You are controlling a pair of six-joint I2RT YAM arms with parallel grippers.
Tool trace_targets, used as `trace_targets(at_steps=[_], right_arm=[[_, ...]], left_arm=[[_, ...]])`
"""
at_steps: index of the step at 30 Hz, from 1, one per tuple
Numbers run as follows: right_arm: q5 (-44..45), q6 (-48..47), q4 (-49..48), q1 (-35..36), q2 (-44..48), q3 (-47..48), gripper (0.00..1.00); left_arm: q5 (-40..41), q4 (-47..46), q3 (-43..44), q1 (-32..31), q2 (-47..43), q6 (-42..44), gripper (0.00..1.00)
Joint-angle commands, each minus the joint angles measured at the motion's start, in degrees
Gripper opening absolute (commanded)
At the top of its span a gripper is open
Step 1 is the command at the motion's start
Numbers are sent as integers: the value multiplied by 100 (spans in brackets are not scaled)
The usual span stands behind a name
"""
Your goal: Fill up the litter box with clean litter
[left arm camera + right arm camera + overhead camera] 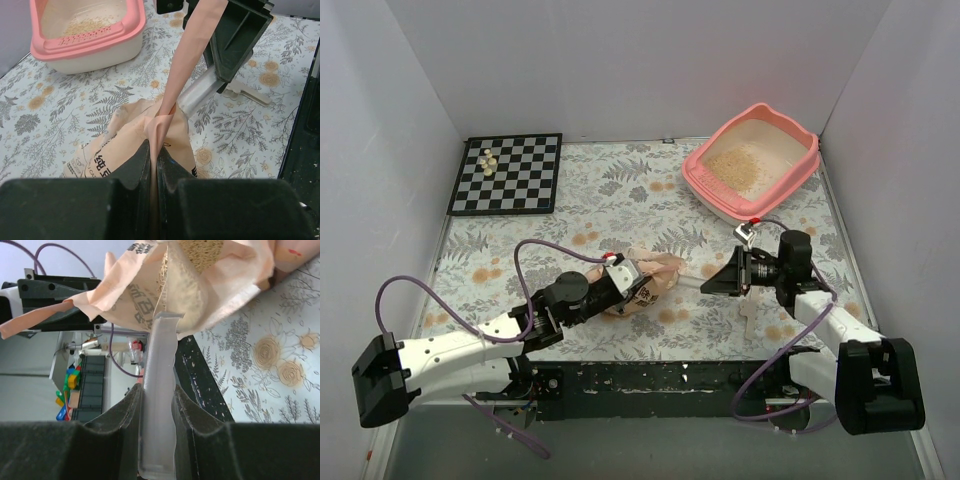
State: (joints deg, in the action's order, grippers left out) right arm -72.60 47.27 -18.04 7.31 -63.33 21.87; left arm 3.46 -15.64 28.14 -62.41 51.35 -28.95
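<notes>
The pink litter box (790, 135) stands at the back right with a patch of clean litter (744, 165) on its pale floor; its rim also shows in the left wrist view (87, 42). A peach printed bag (650, 283) lies mid-table. My left gripper (623, 272) is shut on the bag's top flap (172, 95), holding it up. My right gripper (708, 283) is shut on the handle of a clear plastic scoop (159, 390), whose front end is inside the bag's mouth. Tan litter (200, 252) shows inside the bag (135, 295). The scoop's bowl shows in the bag's mouth.
A black-and-white chessboard (508, 172) with a few pale pieces (489, 160) lies at the back left. A small beige plastic piece (750, 315) rests on the floral cloth under the right arm. White walls close in three sides. A black strip (650, 380) runs along the near edge.
</notes>
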Motion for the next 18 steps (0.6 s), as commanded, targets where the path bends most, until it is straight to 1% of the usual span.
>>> trace_targets(at_steps=[1,7,9,12,18], right_arm=[[158,668,-593,-186,584,-463,1],[597,1512,-1192,-239,1375,-1043,1],[711,1724,-1271,-256,1612,-1228,1],[878,2268,-1631,-265,2016,-1623,1],[993,2472,-1396,-274,2728,-1976,1]], left_arm=[[-329,-519,280,-43,50,-49,0],[-346,-642,271,-43,129,-67,0],[-539,-668,253,-43,129,-76,0],[-592,-686,253,-34,129,-120,0],[-619,-721,236,-43,59,-172,0]])
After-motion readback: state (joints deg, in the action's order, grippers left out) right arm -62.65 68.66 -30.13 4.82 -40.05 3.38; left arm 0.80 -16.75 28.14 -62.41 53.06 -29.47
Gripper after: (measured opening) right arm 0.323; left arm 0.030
